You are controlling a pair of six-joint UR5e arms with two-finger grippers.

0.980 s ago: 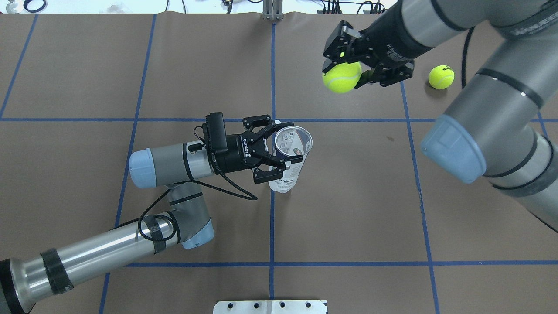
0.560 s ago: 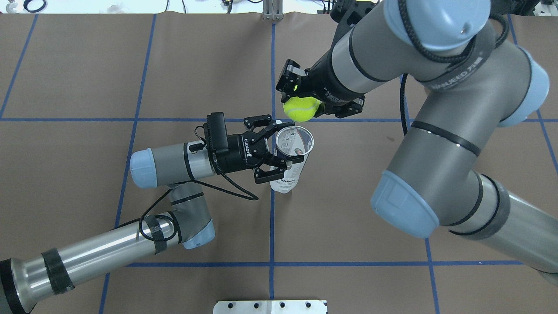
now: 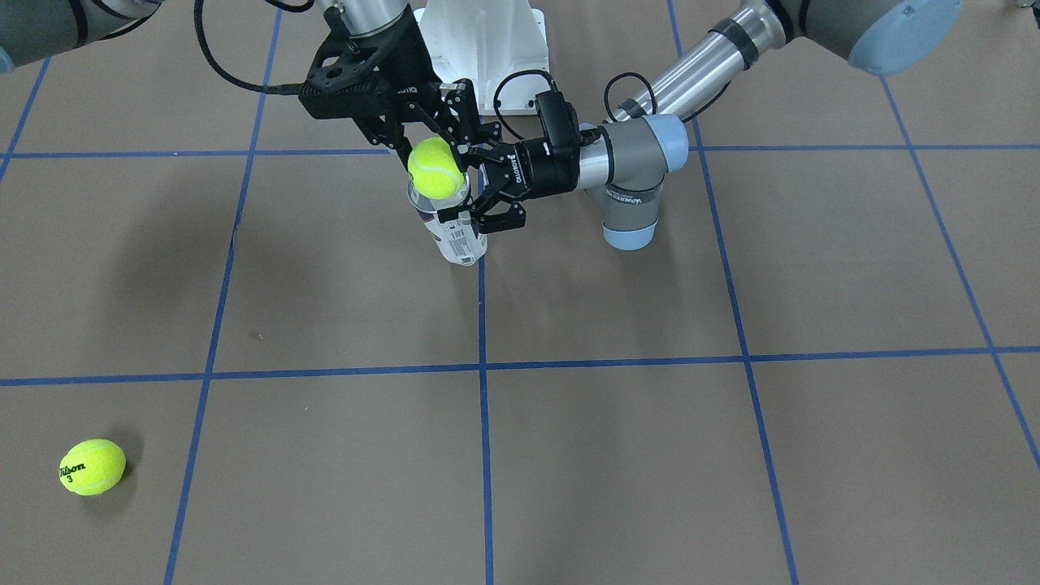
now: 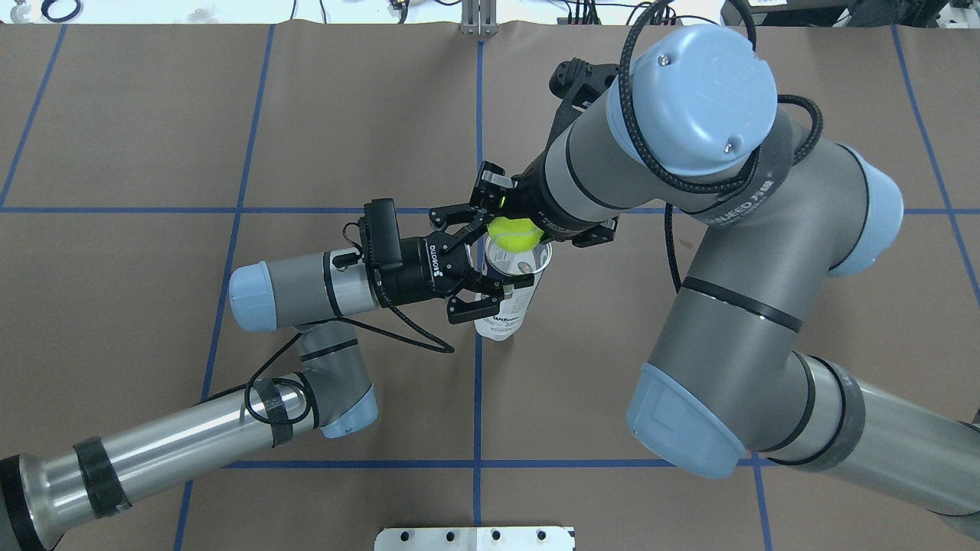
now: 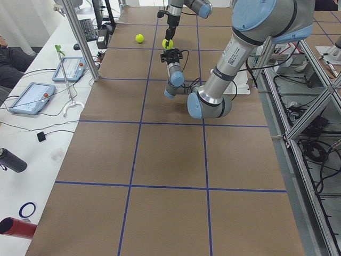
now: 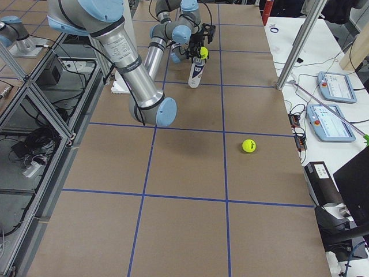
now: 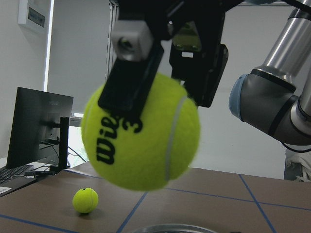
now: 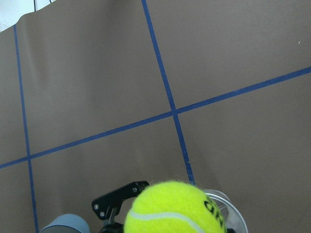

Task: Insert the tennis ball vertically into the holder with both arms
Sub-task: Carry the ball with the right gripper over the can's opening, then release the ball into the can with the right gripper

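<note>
We see bright, even light from overhead on the brown desk (image 3: 617, 455), leaving only soft, blurry shadows on it and a small one by the loose ball (image 3: 92, 467). White glare streaks the silver tube of the left arm (image 4: 153, 451). In the left wrist view the held ball (image 7: 141, 131) looms large against a pale, flatly lit wall.

Overhead and front views face each other over the counter (image 4: 153, 115); side views look along it; both wrist views closely share the ball (image 7: 141, 131).
</note>
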